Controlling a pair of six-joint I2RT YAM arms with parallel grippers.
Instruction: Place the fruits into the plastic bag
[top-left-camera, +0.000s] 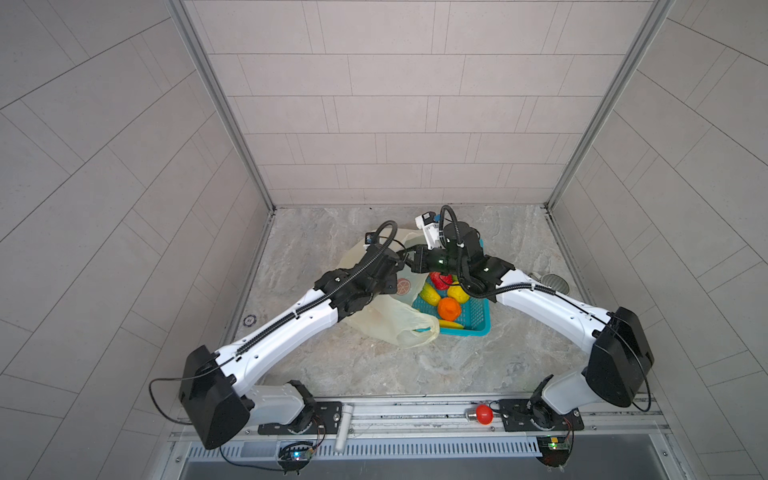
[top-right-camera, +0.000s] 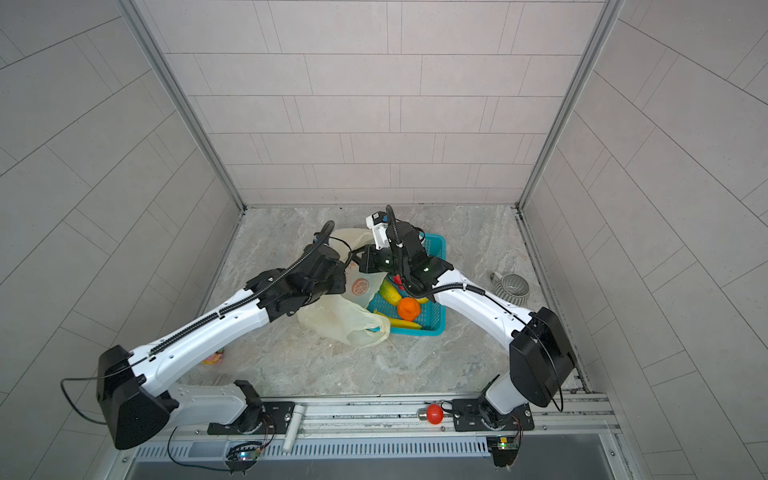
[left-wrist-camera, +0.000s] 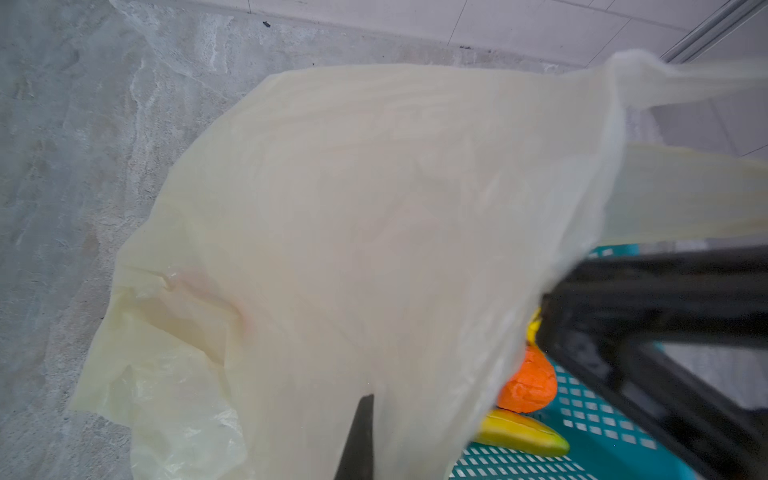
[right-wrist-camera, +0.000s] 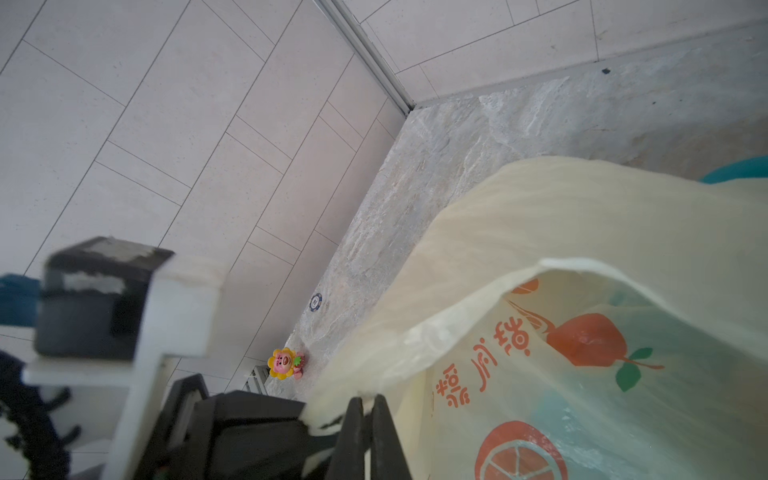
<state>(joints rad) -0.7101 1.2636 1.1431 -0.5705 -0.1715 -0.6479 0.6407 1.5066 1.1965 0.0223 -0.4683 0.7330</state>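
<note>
fruits all sit in the teal basket, looks like none in the plastic bag slumped touching it, left gripper and right gripper both pinched shut on its film, so only the opening's underway

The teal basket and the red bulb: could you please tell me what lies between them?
Nothing but bare marbled floor, as both top views show, between teal basket and red bulb.

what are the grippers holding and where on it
Both hold the plastic bag: the right gripper pinches its mouth rim; the left gripper is shut on its film, exact spot hidden.
</note>
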